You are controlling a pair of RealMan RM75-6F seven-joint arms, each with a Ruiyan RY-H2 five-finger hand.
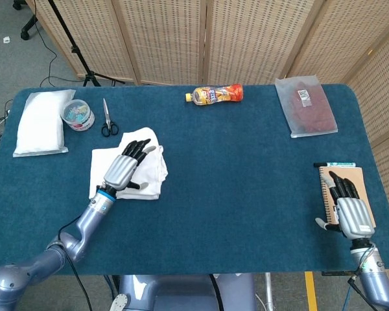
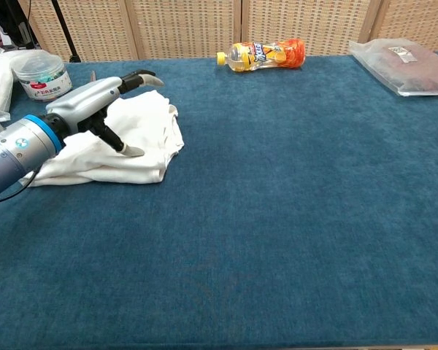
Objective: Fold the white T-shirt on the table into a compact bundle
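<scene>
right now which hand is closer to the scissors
Left. The left hand hovers over the white T-shirt, just in front of the scissors on the table's left side. The right hand rests over a notebook at the far right edge, across the table from them.
</scene>
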